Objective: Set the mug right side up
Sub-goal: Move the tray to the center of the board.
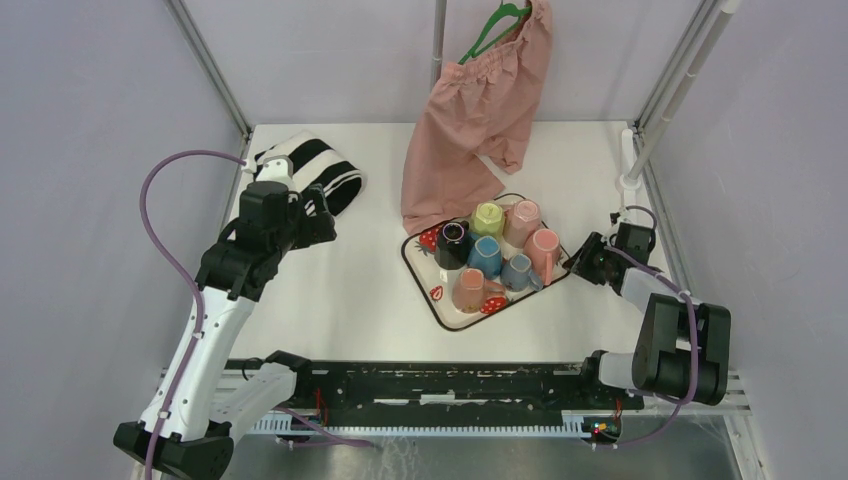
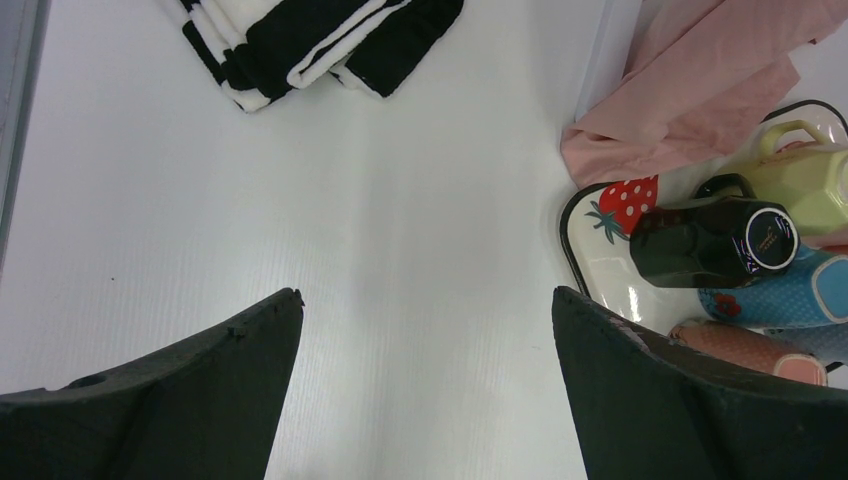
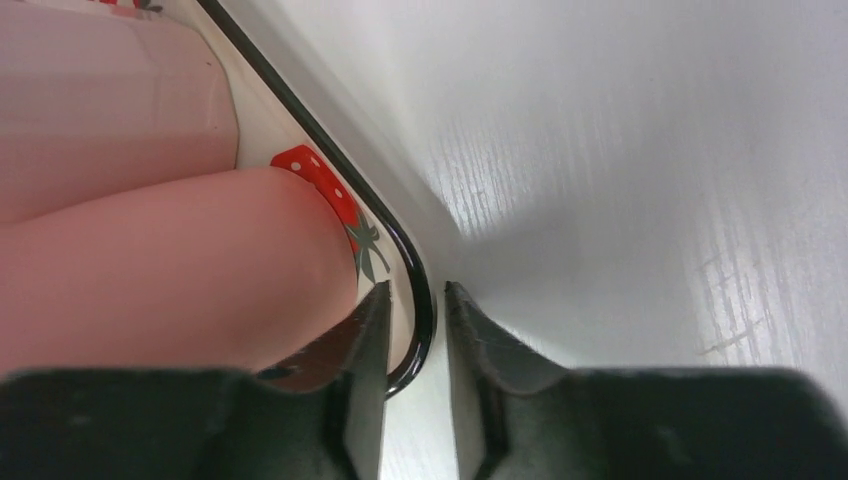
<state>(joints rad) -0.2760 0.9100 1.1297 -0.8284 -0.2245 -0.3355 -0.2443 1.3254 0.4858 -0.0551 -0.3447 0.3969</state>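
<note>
Nearest to us, in the right wrist view, the right gripper (image 3: 415, 300) has its 2 dark, rough-moulded fingers drawn in close around the thin black rim of the tray (image 3: 300, 108). They appear to pinch it, perhaps to steady it. Just inside that rim sits a pink mug (image 3: 150, 270), smooth, rounded and glossy, beside a printed red strawberry. From above we count 7 mugs crowded on this glazed white tray with its rounded corners, all touching or nearly so. The black mug (image 2: 700, 245) stands at the tray's left side with its flat base, marked by a pale ring and a logo, facing up, so we judge it to be upside down. Its faceted walls shine like glazed ceramic. The yellow mug (image 2: 800, 180) just beside it is faceted too, with a looped handle. Which mug is meant we cannot say, as several seem to stand mouth down. The left gripper (image 2: 425, 300) hangs over the bare matte white table (image 2: 400, 180) with its jaws spread wide and nothing between them, well apart from the tray. So we judge the task barely begun: no mug is lifted or held, and the approach, grasp, flip and set-down all remain. A soft striped towel (image 2: 310, 40) lies folded at the far left, and limp pink shorts (image 2: 700, 90) drape onto the tray's far edge.
</note>
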